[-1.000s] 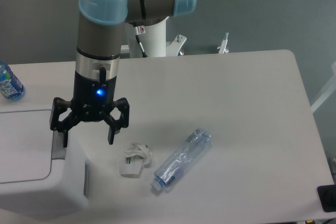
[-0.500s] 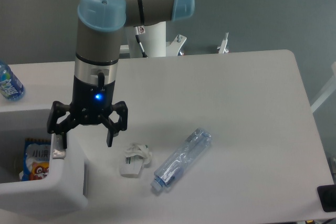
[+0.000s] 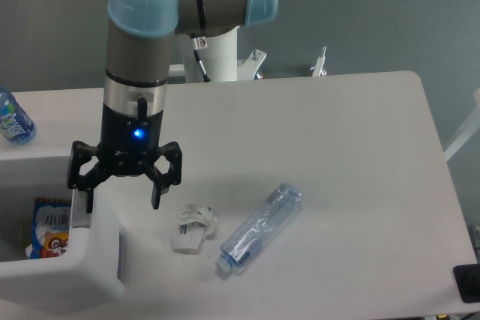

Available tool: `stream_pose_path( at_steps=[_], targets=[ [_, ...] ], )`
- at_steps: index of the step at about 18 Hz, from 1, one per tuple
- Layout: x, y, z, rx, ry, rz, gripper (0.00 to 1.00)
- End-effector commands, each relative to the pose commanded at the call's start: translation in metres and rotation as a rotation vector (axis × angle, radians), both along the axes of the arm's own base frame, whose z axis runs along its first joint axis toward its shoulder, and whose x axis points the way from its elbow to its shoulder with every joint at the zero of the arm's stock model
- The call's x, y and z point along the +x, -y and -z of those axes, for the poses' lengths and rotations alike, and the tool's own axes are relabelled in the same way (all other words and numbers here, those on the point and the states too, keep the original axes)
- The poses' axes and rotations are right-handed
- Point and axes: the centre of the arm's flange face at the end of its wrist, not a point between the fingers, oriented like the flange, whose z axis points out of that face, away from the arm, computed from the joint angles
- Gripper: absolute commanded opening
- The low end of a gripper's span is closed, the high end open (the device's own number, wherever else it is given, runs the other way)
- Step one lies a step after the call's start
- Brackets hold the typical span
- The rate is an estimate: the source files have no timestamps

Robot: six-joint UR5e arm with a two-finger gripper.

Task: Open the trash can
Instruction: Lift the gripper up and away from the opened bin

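The bin (image 3: 82,260) sits at the table's (image 3: 337,140) near left corner, partly cut off by the frame edge; its top stands open, and a snack packet (image 3: 46,228) shows down inside, so the opening looks done. No lid is visible in this view; it may have swung out of frame, though that cannot be told. The gripper (image 3: 122,201) hangs over the bin's right rim, just where a push tab on that edge would lie; that placing fits a press from above. The arm (image 3: 139,73) stands at a tilt, wrist well off straight down, a blue light on the wrist; the fingers are spread wide and hold nothing, one (image 3: 88,196) at the rim, the other (image 3: 156,194) over bare table. To the right lie a crumpled wrapper (image 3: 193,228) and a flattened clear bottle (image 3: 260,228), close together; a blue bottle (image 3: 12,119) stands at the far left edge.
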Motion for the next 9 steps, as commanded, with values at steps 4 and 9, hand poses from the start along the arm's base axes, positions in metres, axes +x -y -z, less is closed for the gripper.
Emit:
stream_pose_path(
  at_steps=[4, 9],
  targets=[
    [-0.043, 0.034, -0.026, -0.08, -0.196, -0.076, 1.0],
    [-0.071, 0.066, -0.014, -0.348, -0.385, 0.14, 1.0]
  ],
)
